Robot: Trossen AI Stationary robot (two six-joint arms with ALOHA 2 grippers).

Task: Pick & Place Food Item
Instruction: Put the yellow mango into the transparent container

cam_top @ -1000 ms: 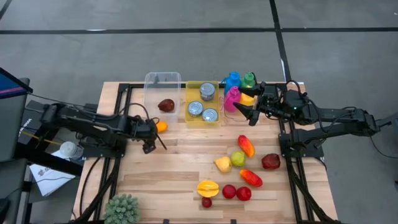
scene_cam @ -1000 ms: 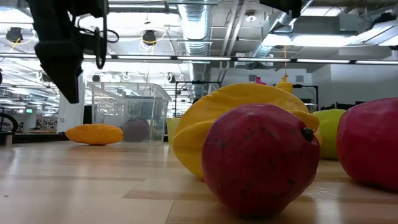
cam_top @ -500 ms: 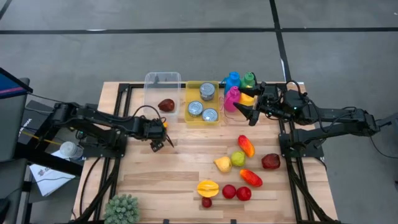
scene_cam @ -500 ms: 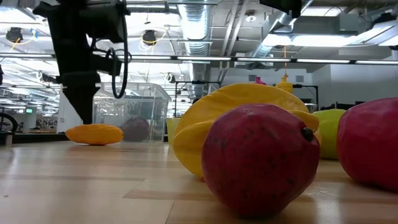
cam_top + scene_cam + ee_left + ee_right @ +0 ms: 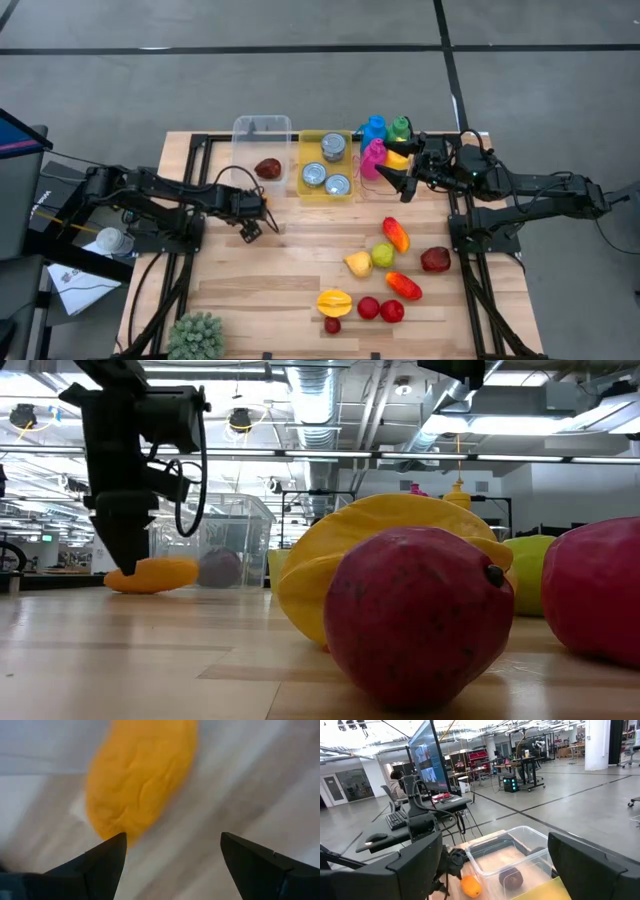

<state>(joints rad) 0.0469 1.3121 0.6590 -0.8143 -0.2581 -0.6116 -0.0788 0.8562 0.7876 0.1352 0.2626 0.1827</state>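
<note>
Wooden slats of the table (image 5: 290, 270) carry an orange fruit (image 5: 152, 574) lying just outside the clear bin (image 5: 261, 150), and the left tool (image 5: 250, 228) hangs spread over it (presumably lining up a grasp), while the right tool (image 5: 392, 176), also spread, waits by the bottles (image 5: 385, 135).

On the table (image 5: 290, 270), a fruit (image 5: 140, 775) lies just ahead of the left claw (image 5: 257, 226), bin (image 5: 262, 150) beyond.
</note>
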